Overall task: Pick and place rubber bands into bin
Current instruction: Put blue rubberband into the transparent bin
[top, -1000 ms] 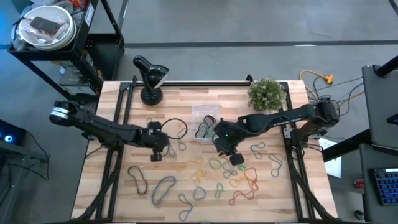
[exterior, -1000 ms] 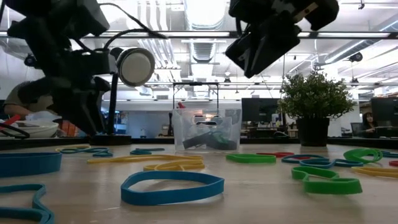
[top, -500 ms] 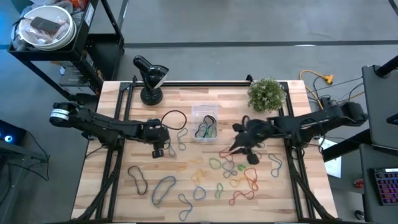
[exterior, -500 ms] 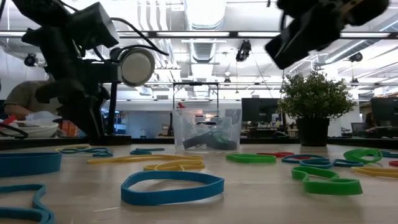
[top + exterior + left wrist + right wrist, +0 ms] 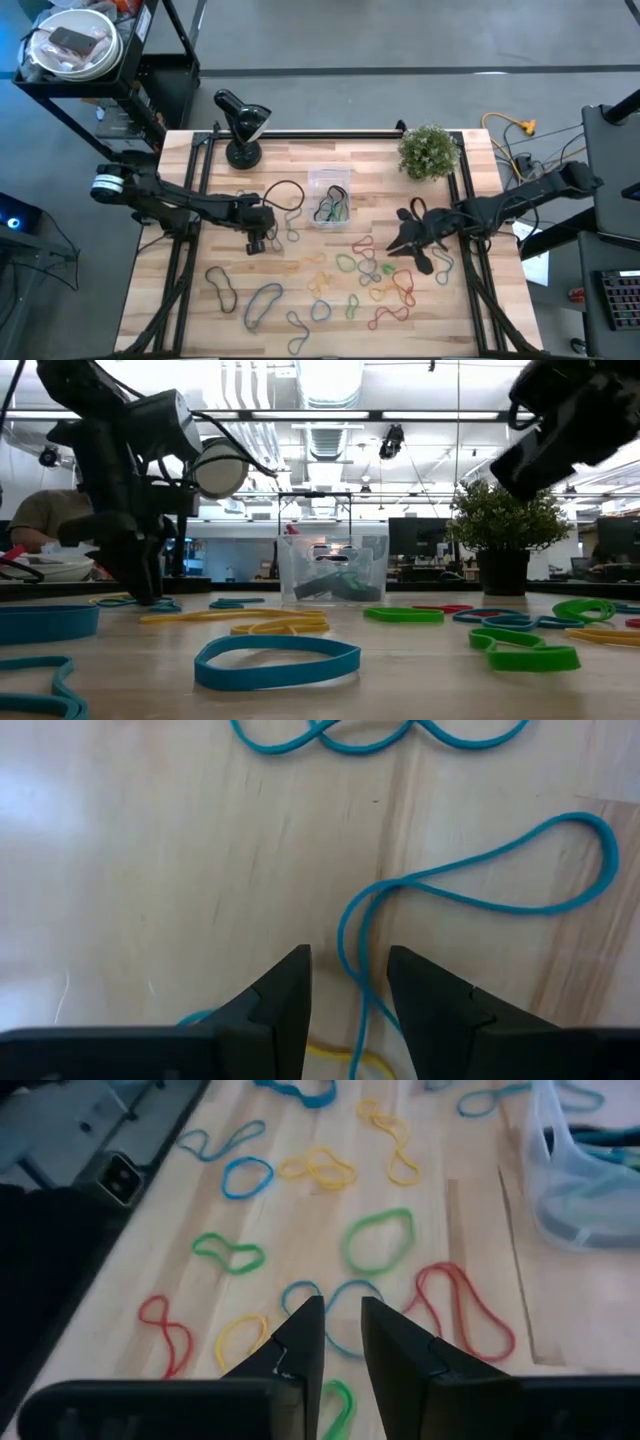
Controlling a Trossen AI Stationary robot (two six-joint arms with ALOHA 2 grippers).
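Many rubber bands in blue, green, yellow and red lie flat over the near half of the wooden table. The clear bin stands at mid-table with a few bands inside; it also shows in the low view. My left gripper is low over the table left of the bin. It is open, and its fingers stand on either side of a blue band without clearly touching it. My right gripper hovers right of the bin above the bands, open by a narrow gap and holding nothing.
A black desk lamp and a potted plant stand along the far edge. A black cable loops near my left arm. Metal frame rails run down both table sides. A person sits beyond the table.
My right gripper has drawn back from beside the bin toward the table's right edge, staying above the bands. My left gripper has come down close to the table over the blue band, shifting slightly toward the right.
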